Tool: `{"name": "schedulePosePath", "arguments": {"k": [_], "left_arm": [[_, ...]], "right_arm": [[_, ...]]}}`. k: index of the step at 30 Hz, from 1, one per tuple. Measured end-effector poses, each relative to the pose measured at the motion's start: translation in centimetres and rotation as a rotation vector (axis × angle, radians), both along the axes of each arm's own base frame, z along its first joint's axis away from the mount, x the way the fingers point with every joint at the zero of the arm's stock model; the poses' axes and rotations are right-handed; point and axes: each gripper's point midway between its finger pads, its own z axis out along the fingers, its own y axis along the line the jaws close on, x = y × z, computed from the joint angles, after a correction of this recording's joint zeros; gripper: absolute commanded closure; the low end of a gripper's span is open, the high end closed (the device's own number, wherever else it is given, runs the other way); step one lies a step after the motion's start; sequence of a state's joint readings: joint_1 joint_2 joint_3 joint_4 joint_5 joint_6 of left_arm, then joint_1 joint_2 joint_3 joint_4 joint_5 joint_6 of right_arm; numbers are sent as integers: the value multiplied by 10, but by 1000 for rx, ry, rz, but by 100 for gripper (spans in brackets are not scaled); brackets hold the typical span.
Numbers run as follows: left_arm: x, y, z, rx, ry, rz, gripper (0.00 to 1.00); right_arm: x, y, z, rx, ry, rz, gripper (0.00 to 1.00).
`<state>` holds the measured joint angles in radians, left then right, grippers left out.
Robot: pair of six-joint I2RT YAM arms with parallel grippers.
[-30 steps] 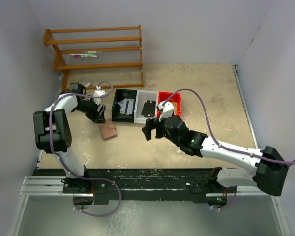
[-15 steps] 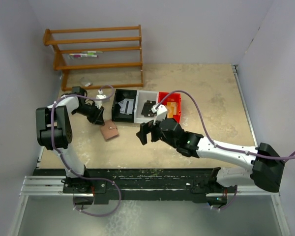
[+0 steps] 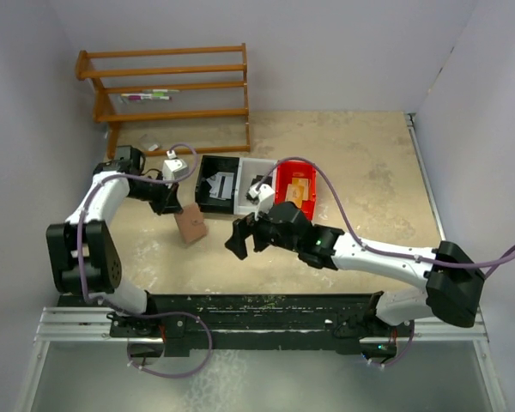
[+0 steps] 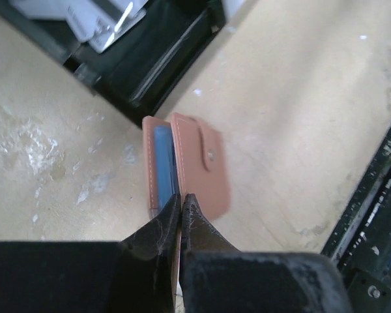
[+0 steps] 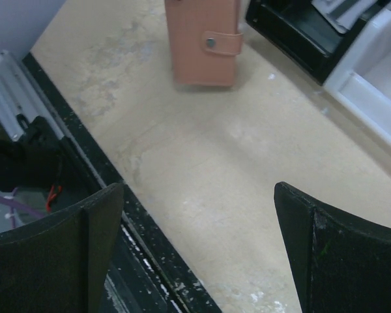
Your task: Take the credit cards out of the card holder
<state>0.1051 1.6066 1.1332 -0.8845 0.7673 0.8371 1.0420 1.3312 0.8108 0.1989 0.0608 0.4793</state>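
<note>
The pinkish-brown card holder (image 3: 190, 225) lies left of the bins, its snap strap facing out and its two leaves slightly apart. A blue card (image 4: 163, 163) shows in that gap. My left gripper (image 3: 173, 206) is shut on one leaf of the card holder (image 4: 197, 163); a thin tan edge runs between the closed fingertips (image 4: 181, 199). My right gripper (image 3: 239, 237) stands wide open just right of the holder, well above the table. In the right wrist view the card holder (image 5: 202, 45) sits ahead of the right gripper (image 5: 199, 218), apart from it. More cards lie in the black bin.
A black bin (image 3: 202, 194), a white bin (image 3: 256, 166) and a red bin (image 3: 305, 172) stand in a row right of the holder, with flat items inside. A wooden rack (image 3: 167, 90) stands at the back left. The table's black front rail (image 5: 85, 169) lies below the right gripper.
My left gripper has closed from open onto the card holder's leaf. The right arm has moved left toward the holder, staying open.
</note>
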Motion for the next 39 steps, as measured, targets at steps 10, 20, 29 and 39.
{"name": "schedulePosePath", "arguments": {"k": [10,20,29,39], "left_arm": [[-51,-34,87,-87,-167,-124,100],[-93,-62,130,-221,-150,-200,100],[-116,-73,152,-303,-130,-228,100],[-130,-77,171,-340,-150,-243,100]], "right_arm": [[8,17,21,110,74,140,0],[4,41,52,196,71,304,0],[15,53,73,261,70,418,0],[9,61,70,271,95,484,12]]}}
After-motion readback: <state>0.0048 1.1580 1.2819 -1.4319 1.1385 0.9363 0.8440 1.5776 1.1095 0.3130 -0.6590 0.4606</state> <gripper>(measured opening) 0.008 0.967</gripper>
